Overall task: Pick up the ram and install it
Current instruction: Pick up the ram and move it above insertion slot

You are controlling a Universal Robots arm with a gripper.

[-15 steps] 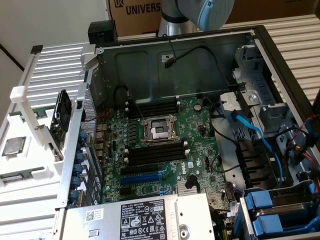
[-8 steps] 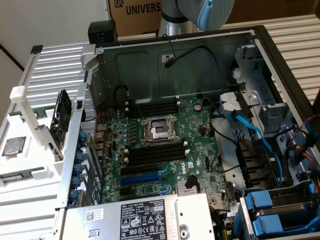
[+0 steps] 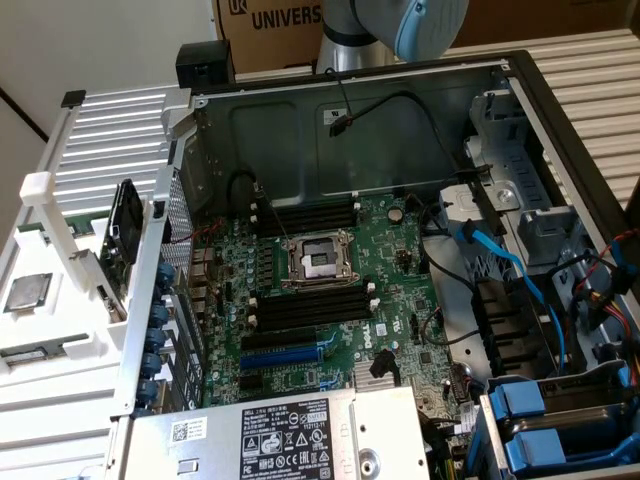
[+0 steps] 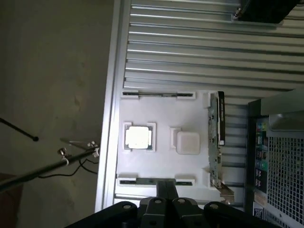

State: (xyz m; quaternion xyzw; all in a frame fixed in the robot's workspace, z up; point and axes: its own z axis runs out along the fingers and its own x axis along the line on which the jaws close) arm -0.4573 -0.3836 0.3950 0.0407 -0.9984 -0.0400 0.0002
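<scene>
Ram (image 4: 145, 180) is seated in the white tray (image 4: 161, 118); it could be struck, not grasped, by the closed, empty gripper (image 4: 166, 185).

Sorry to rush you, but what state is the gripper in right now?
Gripper: jaws shut, nothing held between them.

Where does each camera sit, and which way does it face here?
Exterior view: off the arm, above the open computer case, looking down at its motherboard; the arm shows at the top edge.
Wrist view: on the wrist, looking down past the shut gripper at the white tray.
Shared: the tray and the upright card at its edge.
</scene>
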